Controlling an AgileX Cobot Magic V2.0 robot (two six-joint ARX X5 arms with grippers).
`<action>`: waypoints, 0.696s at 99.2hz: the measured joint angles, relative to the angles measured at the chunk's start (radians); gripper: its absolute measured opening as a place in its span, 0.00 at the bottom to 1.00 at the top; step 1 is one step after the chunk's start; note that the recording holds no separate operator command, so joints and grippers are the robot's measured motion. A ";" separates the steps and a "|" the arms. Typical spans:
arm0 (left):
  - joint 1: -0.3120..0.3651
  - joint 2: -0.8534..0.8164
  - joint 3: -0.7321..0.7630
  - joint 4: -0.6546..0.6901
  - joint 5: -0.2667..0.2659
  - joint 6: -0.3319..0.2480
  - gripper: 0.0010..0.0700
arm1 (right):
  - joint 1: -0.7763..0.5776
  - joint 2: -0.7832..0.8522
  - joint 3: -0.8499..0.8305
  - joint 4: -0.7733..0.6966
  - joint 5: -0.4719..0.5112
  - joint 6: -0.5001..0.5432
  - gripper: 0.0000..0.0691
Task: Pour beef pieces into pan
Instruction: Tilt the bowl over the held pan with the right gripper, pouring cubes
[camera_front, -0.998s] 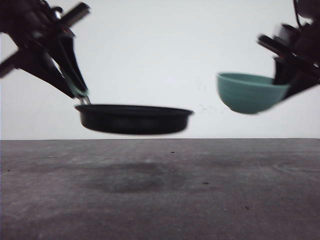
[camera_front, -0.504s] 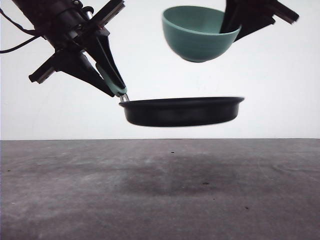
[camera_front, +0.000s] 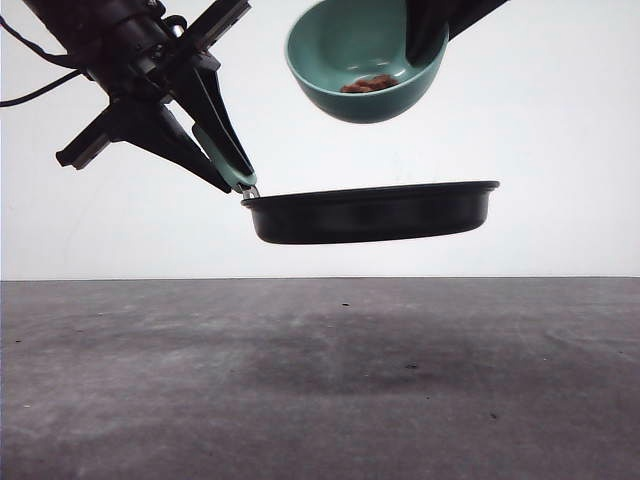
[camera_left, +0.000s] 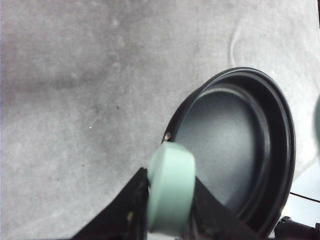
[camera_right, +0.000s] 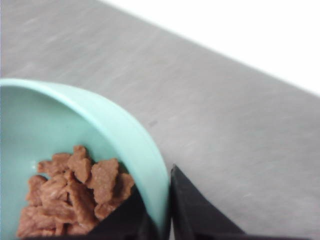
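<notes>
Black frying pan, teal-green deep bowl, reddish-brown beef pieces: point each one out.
black frying pan (camera_front: 372, 214), front view, on its outer side wall.
teal-green deep bowl (camera_front: 325, 45), front view, on its inner wall.
reddish-brown beef pieces (camera_right: 75, 197), right wrist view, on the middle of the heap.

black pan (camera_front: 370, 212) with mint-green handle (camera_left: 170, 187), teal bowl (camera_front: 345, 45), reddish-brown beef pieces (camera_right: 75, 192)

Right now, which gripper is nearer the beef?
Right. The right gripper clamps the rim of the bowl that holds the beef, tilted above the pan. The left gripper holds the pan's handle, lower and off to the left.
</notes>
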 joint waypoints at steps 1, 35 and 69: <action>0.000 0.000 0.000 -0.001 0.000 0.000 0.07 | 0.001 0.000 -0.002 0.003 0.010 -0.001 0.03; 0.005 0.000 0.000 -0.018 0.001 0.000 0.07 | 0.066 0.001 -0.204 0.137 0.143 -0.033 0.03; 0.005 0.000 0.000 -0.019 0.006 0.000 0.07 | 0.163 0.002 -0.222 0.412 0.266 -0.222 0.03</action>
